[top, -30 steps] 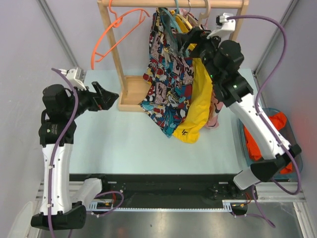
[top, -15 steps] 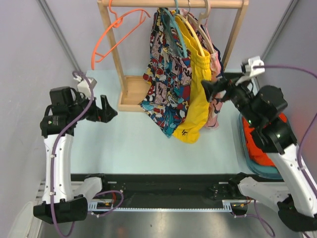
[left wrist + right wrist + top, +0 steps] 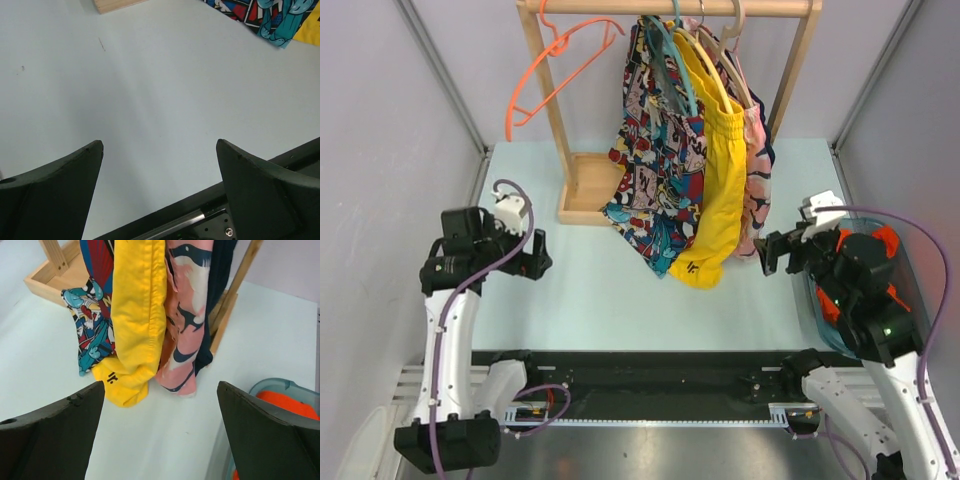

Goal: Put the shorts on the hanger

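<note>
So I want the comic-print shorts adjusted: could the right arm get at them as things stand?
Probably not directly: the yellow shorts and pink patterned shorts hang between the open right gripper and the comic-print shorts.

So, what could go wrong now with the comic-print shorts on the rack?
The comic-print shorts hang crowded against the yellow shorts, so a pull on one could drag the other. They look draped unevenly over the hanger and might slide off. The right gripper, open, sits near the hanging hems and could snag one if it swings in.
</note>
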`<control>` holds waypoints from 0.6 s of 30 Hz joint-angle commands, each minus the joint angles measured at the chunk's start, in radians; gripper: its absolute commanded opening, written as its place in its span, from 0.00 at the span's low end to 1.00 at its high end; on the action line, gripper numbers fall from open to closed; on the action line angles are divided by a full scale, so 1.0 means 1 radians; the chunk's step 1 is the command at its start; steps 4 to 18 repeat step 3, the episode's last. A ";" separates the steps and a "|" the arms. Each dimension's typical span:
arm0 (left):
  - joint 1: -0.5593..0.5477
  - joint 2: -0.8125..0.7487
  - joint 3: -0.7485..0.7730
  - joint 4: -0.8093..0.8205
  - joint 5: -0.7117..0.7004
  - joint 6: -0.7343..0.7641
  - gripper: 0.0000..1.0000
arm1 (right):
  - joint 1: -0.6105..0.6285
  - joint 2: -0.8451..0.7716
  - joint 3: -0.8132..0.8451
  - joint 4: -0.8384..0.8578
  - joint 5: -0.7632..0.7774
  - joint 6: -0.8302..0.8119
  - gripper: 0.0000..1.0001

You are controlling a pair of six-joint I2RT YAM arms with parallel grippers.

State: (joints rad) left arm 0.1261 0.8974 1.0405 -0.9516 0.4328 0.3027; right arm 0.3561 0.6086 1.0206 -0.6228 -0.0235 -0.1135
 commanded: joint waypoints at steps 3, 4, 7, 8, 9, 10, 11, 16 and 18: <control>0.009 -0.041 0.023 0.043 -0.055 0.009 1.00 | -0.061 -0.089 -0.014 -0.023 -0.049 -0.026 1.00; 0.009 -0.041 0.023 0.043 -0.055 0.009 1.00 | -0.061 -0.089 -0.014 -0.023 -0.049 -0.026 1.00; 0.009 -0.041 0.023 0.043 -0.055 0.009 1.00 | -0.061 -0.089 -0.014 -0.023 -0.049 -0.026 1.00; 0.009 -0.041 0.023 0.043 -0.055 0.009 1.00 | -0.061 -0.089 -0.014 -0.023 -0.049 -0.026 1.00; 0.009 -0.041 0.023 0.043 -0.055 0.009 1.00 | -0.061 -0.089 -0.014 -0.023 -0.049 -0.026 1.00; 0.009 -0.041 0.023 0.043 -0.055 0.009 1.00 | -0.061 -0.089 -0.014 -0.023 -0.049 -0.026 1.00; 0.009 -0.041 0.023 0.043 -0.055 0.009 1.00 | -0.061 -0.089 -0.014 -0.023 -0.049 -0.026 1.00; 0.009 -0.041 0.023 0.043 -0.055 0.009 1.00 | -0.061 -0.089 -0.014 -0.023 -0.049 -0.026 1.00; 0.009 -0.041 0.023 0.043 -0.055 0.009 1.00 | -0.061 -0.089 -0.014 -0.023 -0.049 -0.026 1.00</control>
